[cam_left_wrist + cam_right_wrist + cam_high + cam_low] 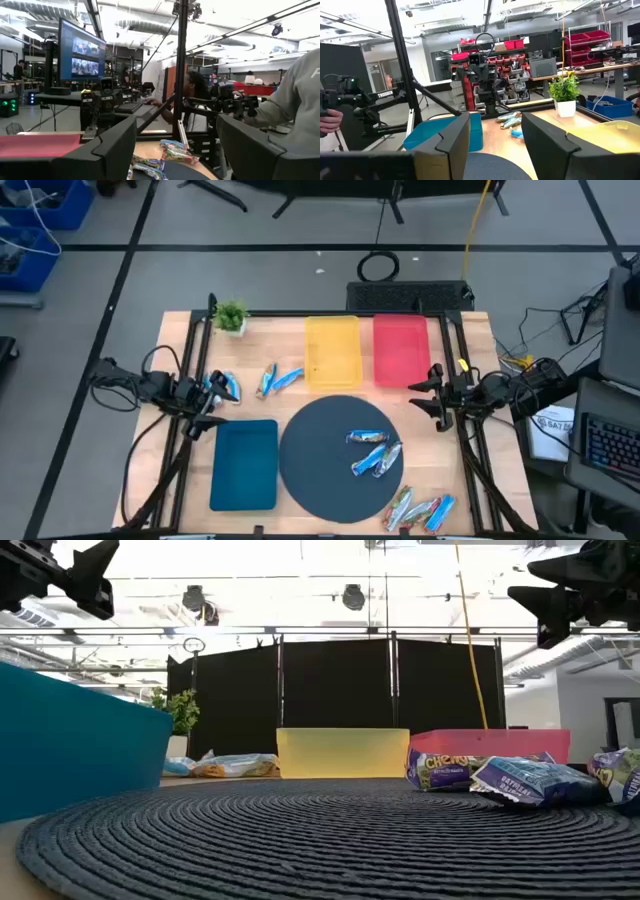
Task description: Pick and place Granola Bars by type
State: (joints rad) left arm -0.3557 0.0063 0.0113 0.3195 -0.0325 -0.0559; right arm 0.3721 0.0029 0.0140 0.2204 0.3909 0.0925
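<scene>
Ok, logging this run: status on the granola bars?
Left gripper and right gripper raised at table edges, jaws open, empty. Granola bars unsorted, three trays empty. Nothing in the way.

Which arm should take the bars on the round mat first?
Probably right. The right gripper hangs open just off the mat edge, close to the bars on the mat's right half. The left gripper, also open, sits across the teal tray, nearer other bars.

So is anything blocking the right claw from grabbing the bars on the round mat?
Nothing visible does. The right gripper hangs open above the table's right edge, and the granola bars lie uncovered on the dark round mat, with two of them touching.
</scene>
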